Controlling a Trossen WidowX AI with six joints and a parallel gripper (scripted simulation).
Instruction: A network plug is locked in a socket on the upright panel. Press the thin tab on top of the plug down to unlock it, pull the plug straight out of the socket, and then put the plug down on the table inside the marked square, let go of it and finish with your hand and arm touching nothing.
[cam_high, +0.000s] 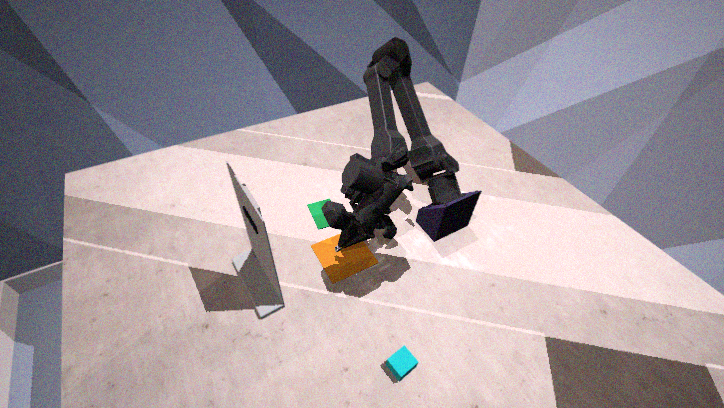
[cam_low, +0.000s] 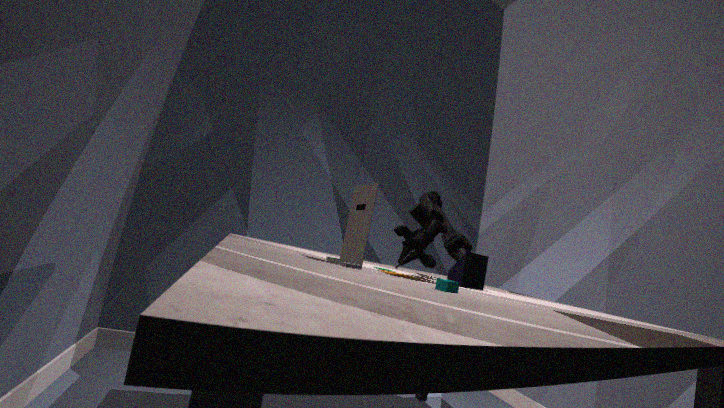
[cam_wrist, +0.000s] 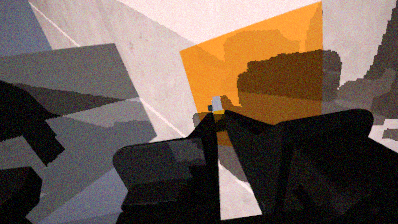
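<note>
My gripper (cam_high: 341, 245) (cam_low: 399, 264) (cam_wrist: 218, 116) points down and is shut on the plug. The plug (cam_high: 337, 248) (cam_wrist: 216, 104) is small; only its pale end with a bit of yellow shows past the fingertips, and the fingers hide the rest, including its tab. It is held low above the orange square (cam_high: 323, 253) (cam_wrist: 207, 65), with a small gap to the table seen in the exterior view. The upright panel (cam_high: 263, 253) (cam_low: 355, 235) (cam_wrist: 75, 70) stands apart from the gripper, and its dark socket opening (cam_high: 250, 219) (cam_low: 360, 206) shows no plug in it.
A green patch (cam_high: 318, 212) lies beside the orange square, partly behind the gripper. A cyan block (cam_high: 401, 362) (cam_low: 446, 285) sits farther off on the table. The dark arm base (cam_high: 450, 217) (cam_low: 474, 271) stands to the right. The panel's foot (cam_high: 271, 310) reaches the table at the left.
</note>
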